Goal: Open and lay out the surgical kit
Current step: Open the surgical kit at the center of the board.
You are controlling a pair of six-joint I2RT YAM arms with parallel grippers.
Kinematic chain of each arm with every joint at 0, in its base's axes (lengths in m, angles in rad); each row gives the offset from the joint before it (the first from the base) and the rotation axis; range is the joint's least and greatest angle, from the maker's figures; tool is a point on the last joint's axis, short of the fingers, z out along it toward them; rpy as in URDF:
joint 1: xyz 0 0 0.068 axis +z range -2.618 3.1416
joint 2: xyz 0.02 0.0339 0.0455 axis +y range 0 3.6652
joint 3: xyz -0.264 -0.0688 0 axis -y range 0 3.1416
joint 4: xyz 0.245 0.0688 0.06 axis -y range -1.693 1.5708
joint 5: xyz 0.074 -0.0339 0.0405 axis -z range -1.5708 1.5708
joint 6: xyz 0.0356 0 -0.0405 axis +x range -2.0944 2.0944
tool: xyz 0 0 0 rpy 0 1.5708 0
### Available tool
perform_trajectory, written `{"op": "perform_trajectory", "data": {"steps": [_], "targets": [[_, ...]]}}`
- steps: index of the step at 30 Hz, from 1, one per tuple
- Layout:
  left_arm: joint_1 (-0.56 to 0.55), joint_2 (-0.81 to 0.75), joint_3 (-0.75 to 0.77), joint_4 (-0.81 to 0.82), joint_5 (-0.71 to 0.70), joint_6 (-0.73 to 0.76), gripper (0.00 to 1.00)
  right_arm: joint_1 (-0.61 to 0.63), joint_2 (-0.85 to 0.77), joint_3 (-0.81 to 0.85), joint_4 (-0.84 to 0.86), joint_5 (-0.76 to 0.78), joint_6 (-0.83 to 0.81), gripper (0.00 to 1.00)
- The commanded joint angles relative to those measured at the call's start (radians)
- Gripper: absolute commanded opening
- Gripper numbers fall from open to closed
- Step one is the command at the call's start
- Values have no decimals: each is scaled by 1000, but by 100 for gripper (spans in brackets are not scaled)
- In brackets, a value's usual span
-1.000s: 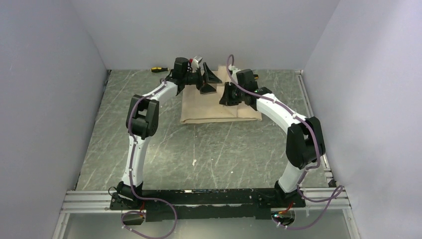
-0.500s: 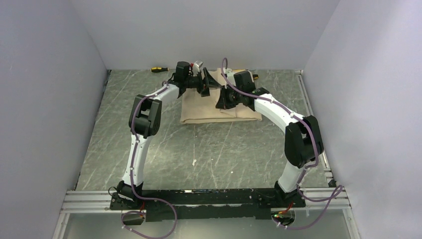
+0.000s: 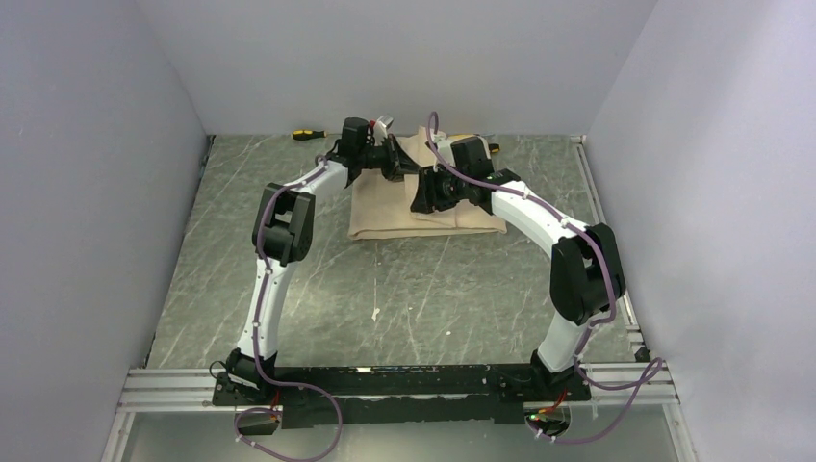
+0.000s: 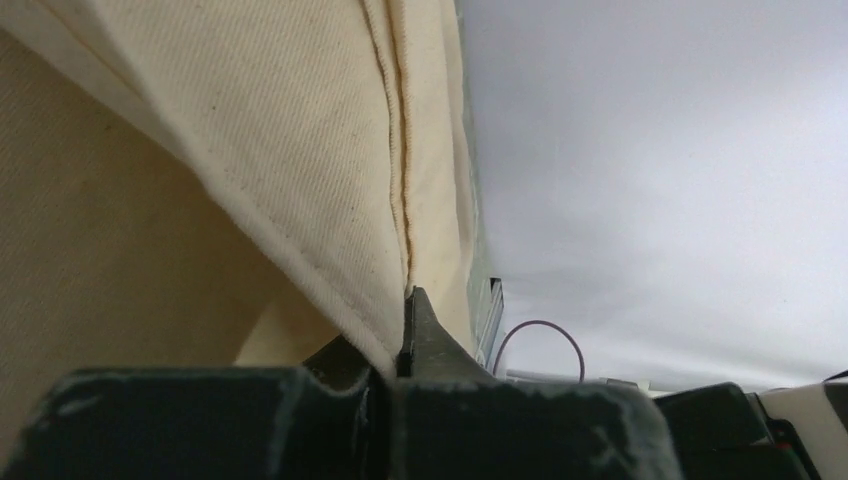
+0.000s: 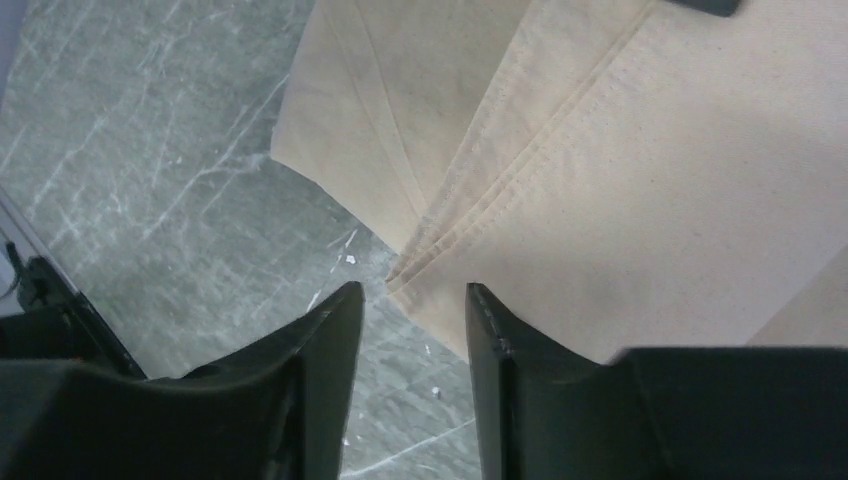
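Note:
The surgical kit is a folded beige wrap cloth at the back middle of the table; whatever is inside is hidden. My left gripper is at the bundle's back middle and is shut on a stitched hem of the cloth, pinched between the fingertips. My right gripper hangs over the top of the bundle. In the right wrist view it is open, straddling a layered corner of the cloth with nothing gripped.
A yellow-and-black screwdriver lies at the back left by the wall, and a small brass-coloured piece shows behind the right arm. The grey marbled tabletop reaches past the cloth corner. Walls close in on three sides.
The left gripper has closed from wide open onto the cloth hem. The right gripper has opened and let go, shifting slightly left over the bundle.

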Motion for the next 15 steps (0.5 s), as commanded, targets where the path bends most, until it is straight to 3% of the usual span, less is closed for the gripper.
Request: {"op": "perform_trajectory", "data": {"steps": [1,2,5,11,15], "targets": [[0,-11,62,-31,8,59,0,1,-50,40,18,49,28,55],[3,-21,73,-63,1,86,0,-4,-66,33,24,72,43,63],[21,-54,140,-257,-27,225,0,-28,-129,-2,44,124,84,70],[117,-123,257,-681,-134,523,0,-122,-241,-74,86,182,166,72],[223,-159,273,-885,-216,640,0,-165,-267,-113,93,223,207,72]]}}
